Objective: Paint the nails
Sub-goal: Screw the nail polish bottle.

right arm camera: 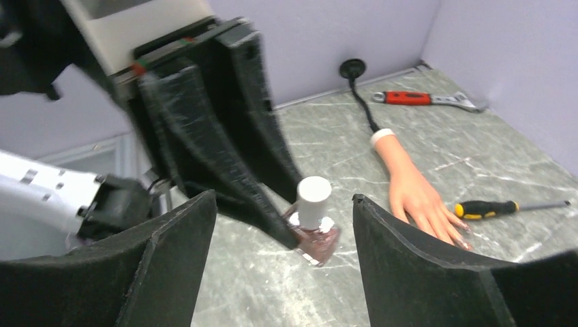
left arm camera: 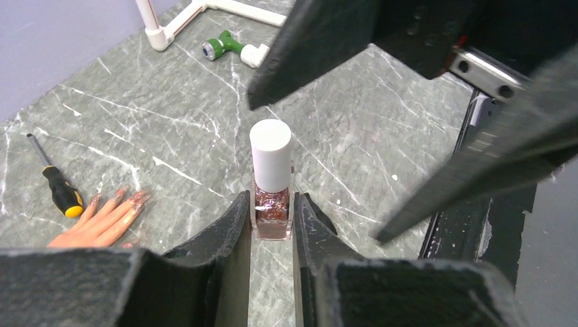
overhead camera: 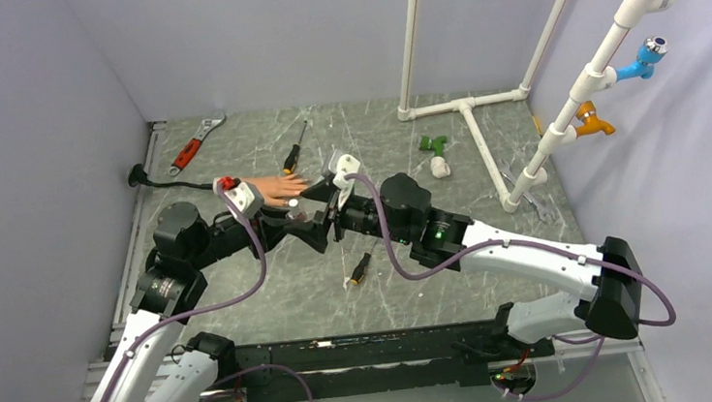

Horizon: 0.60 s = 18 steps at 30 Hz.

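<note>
my left hand point(left arm camera: 272, 211) clamped on polish bottle point(left arm camera: 271, 204) | my right hand point(right arm camera: 281, 202) spread wide around its white cap point(right arm camera: 313, 199), not touching | nails point(left arm camera: 129, 197) on mannequin hand point(right arm camera: 412, 191), flat on worktop point(left arm camera: 382, 136) beside screwdriver point(left arm camera: 61, 191) | risk: I close off-centre, bottle twists loose (polish spills)

White-and-black arms point(overhead camera: 532, 261), purple cables point(overhead camera: 263, 256), black ridged jaws

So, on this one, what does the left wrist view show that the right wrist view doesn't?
Only the left wrist view: the white pipe frame and the green-handled tool. Only the right wrist view: the red wrench, the black cable and the white cuff on the mannequin hand. Both: the white-capped polish bottle held by the left gripper, jaws shut on it, that hand's fingers and the screwdriver.
</note>
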Available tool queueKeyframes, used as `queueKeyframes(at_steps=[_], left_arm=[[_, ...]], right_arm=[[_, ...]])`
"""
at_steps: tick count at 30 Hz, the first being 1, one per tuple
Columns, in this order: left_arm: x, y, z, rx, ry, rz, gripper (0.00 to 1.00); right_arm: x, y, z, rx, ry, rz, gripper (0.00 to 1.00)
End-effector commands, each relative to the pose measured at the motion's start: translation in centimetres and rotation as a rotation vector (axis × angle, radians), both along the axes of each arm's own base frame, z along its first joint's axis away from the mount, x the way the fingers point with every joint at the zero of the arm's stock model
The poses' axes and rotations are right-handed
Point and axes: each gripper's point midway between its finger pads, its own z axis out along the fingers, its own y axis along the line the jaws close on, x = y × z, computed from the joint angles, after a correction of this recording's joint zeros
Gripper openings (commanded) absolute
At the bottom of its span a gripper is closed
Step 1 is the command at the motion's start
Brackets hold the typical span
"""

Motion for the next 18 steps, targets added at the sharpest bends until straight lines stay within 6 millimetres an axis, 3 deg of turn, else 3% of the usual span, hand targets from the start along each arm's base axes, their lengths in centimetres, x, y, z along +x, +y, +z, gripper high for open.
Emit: queueKeyframes(at_steps=[1, 5, 7, 11, 18], left_arm=[[0.4, 0.1, 2.4, -0.03, -0.08, 0.01, 0.0], [-0.6, -0.5, 2.9, -0.043, -0.093, -0.051, 0.0], [-1.2, -0.8, 3.0, -0.053, -0.1, -0.09, 0.0], [-2.3, -1.5, 3.2, -0.072, -0.097, -0.176, 0.0], [-3.8, -2.2, 3.3, -0.082, -0.105, -0.279, 0.0]], right_arm=[[-2.6, -0.6, 2.9, -0.011, -0.095, 0.186, 0.76], [-3.6, -1.9, 4.2, -0.037, -0.111, 0.378, 0.77], [-3.4, -2.6, 4.5, -0.042, -0.119, 0.41, 0.77], [-4.7, -3.1, 4.7, -0.037, -0.143, 0.512, 0.76], [-5.2, -2.6, 4.4, -0.042, -0.14, 0.573, 0.63]])
